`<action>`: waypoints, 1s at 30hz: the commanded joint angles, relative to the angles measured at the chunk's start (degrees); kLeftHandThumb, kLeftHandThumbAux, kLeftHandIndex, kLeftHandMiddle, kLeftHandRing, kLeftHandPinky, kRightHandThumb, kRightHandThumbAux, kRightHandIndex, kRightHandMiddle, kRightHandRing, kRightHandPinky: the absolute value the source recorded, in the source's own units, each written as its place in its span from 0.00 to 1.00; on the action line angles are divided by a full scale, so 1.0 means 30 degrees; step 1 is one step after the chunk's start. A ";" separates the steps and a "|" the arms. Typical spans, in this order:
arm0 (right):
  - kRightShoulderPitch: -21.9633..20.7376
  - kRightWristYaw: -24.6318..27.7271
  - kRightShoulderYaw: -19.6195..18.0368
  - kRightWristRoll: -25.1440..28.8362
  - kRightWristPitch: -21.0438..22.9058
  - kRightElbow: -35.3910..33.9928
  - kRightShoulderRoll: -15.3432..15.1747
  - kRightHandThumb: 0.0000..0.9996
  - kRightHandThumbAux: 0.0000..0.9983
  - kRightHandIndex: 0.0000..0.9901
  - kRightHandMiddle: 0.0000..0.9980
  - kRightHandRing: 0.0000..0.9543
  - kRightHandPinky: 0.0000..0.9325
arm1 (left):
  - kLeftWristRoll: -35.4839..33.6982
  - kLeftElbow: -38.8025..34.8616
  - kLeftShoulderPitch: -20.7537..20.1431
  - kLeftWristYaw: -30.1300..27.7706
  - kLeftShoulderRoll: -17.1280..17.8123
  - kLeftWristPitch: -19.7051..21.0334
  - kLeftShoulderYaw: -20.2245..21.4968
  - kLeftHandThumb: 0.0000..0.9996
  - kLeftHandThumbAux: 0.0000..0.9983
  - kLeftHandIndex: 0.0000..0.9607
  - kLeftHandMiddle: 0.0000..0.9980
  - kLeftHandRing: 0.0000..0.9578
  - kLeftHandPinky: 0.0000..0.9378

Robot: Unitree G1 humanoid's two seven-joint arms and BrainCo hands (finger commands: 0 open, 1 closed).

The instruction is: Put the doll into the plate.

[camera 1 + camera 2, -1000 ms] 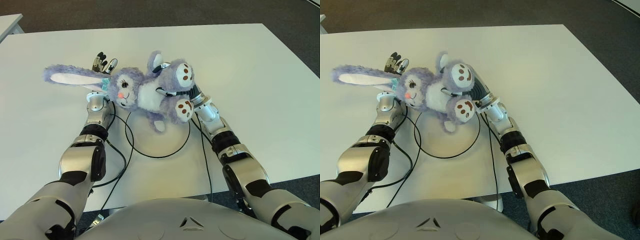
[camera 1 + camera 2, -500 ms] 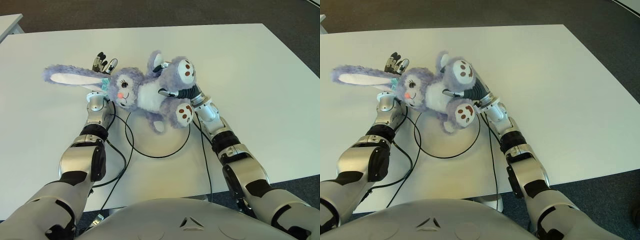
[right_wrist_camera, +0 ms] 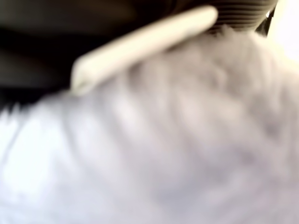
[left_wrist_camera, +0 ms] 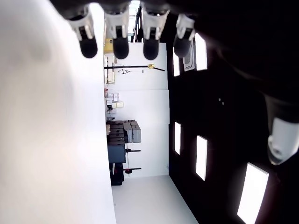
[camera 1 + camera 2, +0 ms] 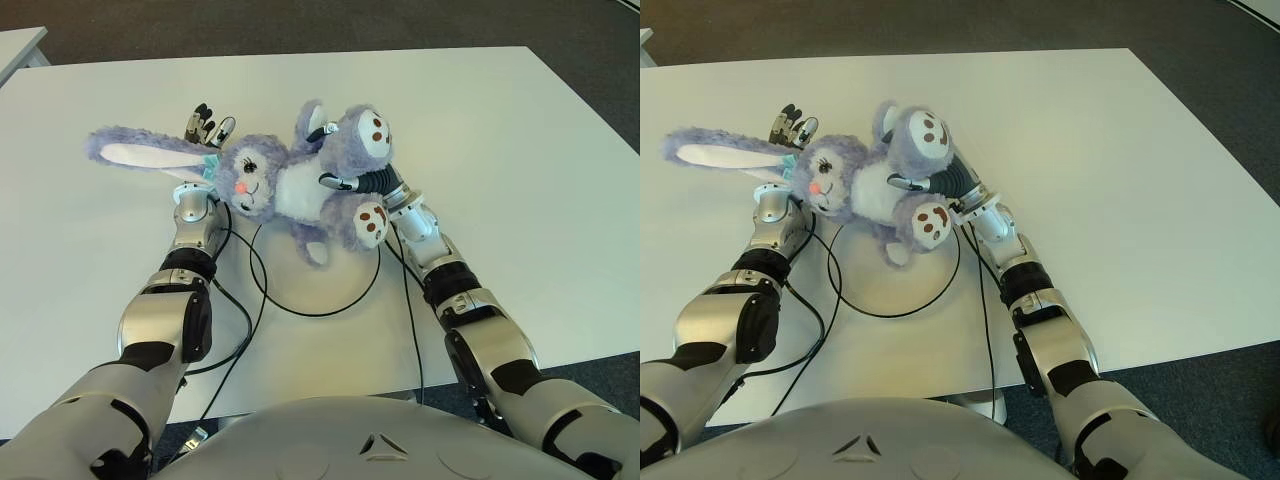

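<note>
Left hand (image 5: 203, 128) showing just behind the doll's head, fingers (image 4: 116, 45) spread straight, holding nothing; purple rabbit doll (image 5: 280, 186) lying across the far rim of the plate (image 5: 330, 290), a white disc with a dark edge, its long ear reaching out over the white table (image 5: 500, 130); right hand (image 5: 345, 170) gripping the doll between its 2 feet, fingers wrapping the plush.

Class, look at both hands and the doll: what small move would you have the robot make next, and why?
Probably lower the doll toward the robot, onto the plate. The right hand grips its lower body, the open left hand shows behind its head, and the doll lies over the plate's far rim.
</note>
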 commanded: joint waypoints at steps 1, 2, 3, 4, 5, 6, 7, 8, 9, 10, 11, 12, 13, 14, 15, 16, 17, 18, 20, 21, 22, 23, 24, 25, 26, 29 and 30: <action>0.0308 0.0413 -0.0003 0.0290 0.0630 -0.0441 0.0063 0.17 0.32 0.00 0.00 0.00 0.00 | 0.0104 0.0989 0.1230 0.0045 -0.0546 0.0874 -0.0072 0.00 0.50 0.03 0.09 0.05 0.00; 0.0320 0.0450 -0.0013 0.0311 0.0695 -0.0519 0.0065 0.17 0.32 0.00 0.00 0.00 0.00 | 0.0099 0.0991 0.1233 0.0020 -0.0545 0.0856 -0.0071 0.00 0.50 0.03 0.09 0.05 0.00; 0.0332 0.0483 -0.0020 0.0330 0.0752 -0.0588 0.0065 0.18 0.31 0.00 0.00 0.00 0.00 | 0.0096 0.0993 0.1235 0.0003 -0.0544 0.0845 -0.0069 0.00 0.50 0.03 0.09 0.05 0.00; 0.0351 0.0524 -0.0029 0.0366 0.0811 -0.0663 0.0069 0.18 0.31 0.00 0.00 0.00 0.00 | 0.0098 0.0997 0.1235 0.0000 -0.0544 0.0837 -0.0071 0.00 0.50 0.03 0.09 0.05 0.00; 0.0368 0.0557 -0.0034 0.0395 0.0857 -0.0721 0.0071 0.18 0.31 0.00 0.00 0.00 0.00 | 0.0100 0.1000 0.1234 0.0000 -0.0543 0.0832 -0.0073 0.00 0.50 0.03 0.09 0.05 0.00; 0.0386 0.0589 -0.0040 0.0426 0.0906 -0.0784 0.0074 0.18 0.31 0.00 0.00 0.00 0.00 | 0.0103 0.1004 0.1233 0.0000 -0.0543 0.0827 -0.0074 0.00 0.50 0.03 0.09 0.05 0.00; 0.0401 0.0617 -0.0044 0.0449 0.0948 -0.0835 0.0076 0.19 0.31 0.00 0.00 0.00 0.00 | 0.0104 0.1006 0.1232 -0.0001 -0.0543 0.0823 -0.0076 0.00 0.50 0.02 0.09 0.05 0.00; 0.0419 0.0642 -0.0055 0.0478 0.1003 -0.0901 0.0081 0.19 0.31 0.00 0.00 0.00 0.00 | 0.0106 0.1009 0.1228 0.0004 -0.0542 0.0826 -0.0076 0.00 0.50 0.03 0.09 0.05 0.00; 0.0435 0.0663 -0.0064 0.0499 0.1048 -0.0955 0.0086 0.19 0.31 0.00 0.00 0.00 0.00 | 0.0107 0.1011 0.1225 0.0007 -0.0541 0.0829 -0.0077 0.00 0.50 0.03 0.09 0.05 0.00; 0.0454 0.0686 -0.0074 0.0525 0.1105 -0.1022 0.0091 0.19 0.31 0.00 0.00 0.00 0.00 | 0.0109 0.1014 0.1221 0.0013 -0.0540 0.0832 -0.0077 0.00 0.50 0.03 0.10 0.06 0.00; 0.0470 0.0703 -0.0081 0.0543 0.1152 -0.1076 0.0095 0.19 0.31 0.00 0.00 0.00 0.00 | 0.0110 0.1016 0.1218 0.0016 -0.0540 0.0834 -0.0078 0.00 0.51 0.03 0.10 0.06 0.00; 0.0485 0.0725 -0.0091 0.0566 0.1213 -0.1149 0.0095 0.19 0.31 0.00 0.00 0.00 0.00 | 0.0111 0.1020 0.1213 0.0022 -0.0538 0.0843 -0.0079 0.00 0.51 0.03 0.10 0.06 0.00; 0.0498 0.0742 -0.0098 0.0583 0.1263 -0.1208 0.0095 0.19 0.30 0.00 0.00 0.00 0.00 | 0.0113 0.1023 0.1209 0.0026 -0.0536 0.0850 -0.0080 0.00 0.51 0.03 0.10 0.06 0.00; 0.0514 0.0769 -0.0113 0.0613 0.1338 -0.1298 0.0096 0.19 0.30 0.00 0.00 0.00 0.00 | 0.0115 0.1030 0.1201 0.0034 -0.0534 0.0863 -0.0081 0.00 0.51 0.04 0.10 0.06 0.00; 0.0529 0.0791 -0.0126 0.0634 0.1397 -0.1369 0.0098 0.19 0.30 0.00 0.00 0.00 0.00 | 0.0117 0.1034 0.1196 0.0039 -0.0532 0.0871 -0.0082 0.00 0.51 0.04 0.10 0.06 0.00; 0.0529 0.0830 -0.0147 0.0682 0.1457 -0.1438 0.0102 0.19 0.30 0.00 0.00 0.00 0.00 | 0.0115 0.1042 0.1189 0.0036 -0.0529 0.0879 -0.0080 0.00 0.51 0.04 0.10 0.06 0.01; 0.0533 0.0860 -0.0162 0.0717 0.1505 -0.1494 0.0105 0.20 0.30 0.00 0.00 0.00 0.00 | 0.0113 0.1048 0.1184 0.0033 -0.0528 0.0883 -0.0079 0.00 0.51 0.04 0.10 0.06 0.01; 0.0534 0.0891 -0.0177 0.0754 0.1551 -0.1546 0.0108 0.20 0.30 0.00 0.00 0.00 0.00 | 0.0111 0.1054 0.1180 0.0029 -0.0526 0.0887 -0.0078 0.00 0.51 0.04 0.10 0.06 0.01; 0.0510 0.0957 -0.0206 0.0825 0.1616 -0.1601 0.0102 0.20 0.30 0.00 0.00 0.00 0.00 | 0.0104 0.1086 0.1162 0.0023 -0.0532 0.0883 -0.0071 0.00 0.51 0.04 0.10 0.06 0.02; 0.0482 0.1004 -0.0226 0.0878 0.1652 -0.1628 0.0093 0.20 0.30 0.00 0.00 0.00 0.00 | 0.0098 0.1109 0.1149 0.0017 -0.0537 0.0875 -0.0065 0.00 0.51 0.03 0.09 0.06 0.02; 0.0465 0.1039 -0.0238 0.0916 0.1679 -0.1651 0.0087 0.21 0.30 0.00 0.00 0.00 0.00 | 0.0094 0.1125 0.1141 0.0013 -0.0541 0.0869 -0.0061 0.00 0.51 0.03 0.09 0.06 0.01; 0.0458 0.1064 -0.0243 0.0944 0.1702 -0.1671 0.0081 0.21 0.30 0.00 0.00 0.00 0.00 | 0.0092 0.1135 0.1136 0.0011 -0.0543 0.0865 -0.0058 0.00 0.51 0.03 0.09 0.06 0.01; 0.0455 0.1049 -0.0239 0.0913 0.1745 -0.1703 0.0064 0.22 0.29 0.00 0.00 0.00 0.00 | 0.0082 0.1138 0.1133 0.0003 -0.0546 0.0857 -0.0051 0.00 0.51 0.03 0.09 0.06 0.01; 0.0456 0.1037 -0.0234 0.0891 0.1780 -0.1729 0.0050 0.22 0.29 0.00 0.00 0.00 0.00 | 0.0075 0.1142 0.1131 -0.0001 -0.0548 0.0852 -0.0046 0.00 0.51 0.02 0.09 0.06 0.01; 0.0454 0.1026 -0.0232 0.0866 0.1821 -0.1763 0.0035 0.22 0.29 0.00 0.00 0.00 0.00 | 0.0067 0.1146 0.1128 -0.0007 -0.0551 0.0845 -0.0040 0.00 0.51 0.02 0.09 0.06 0.00; 0.0460 0.1012 -0.0224 0.0787 0.1946 -0.1870 -0.0004 0.23 0.28 0.00 0.00 0.00 0.00 | 0.0056 0.1157 0.1122 -0.0026 -0.0552 0.0836 -0.0033 0.00 0.51 0.02 0.09 0.06 0.00; 0.0460 0.1000 -0.0219 0.0734 0.2011 -0.1923 -0.0028 0.23 0.28 0.00 0.00 0.00 0.00 | 0.0051 0.1162 0.1119 -0.0037 -0.0552 0.0833 -0.0030 0.00 0.51 0.02 0.09 0.06 0.00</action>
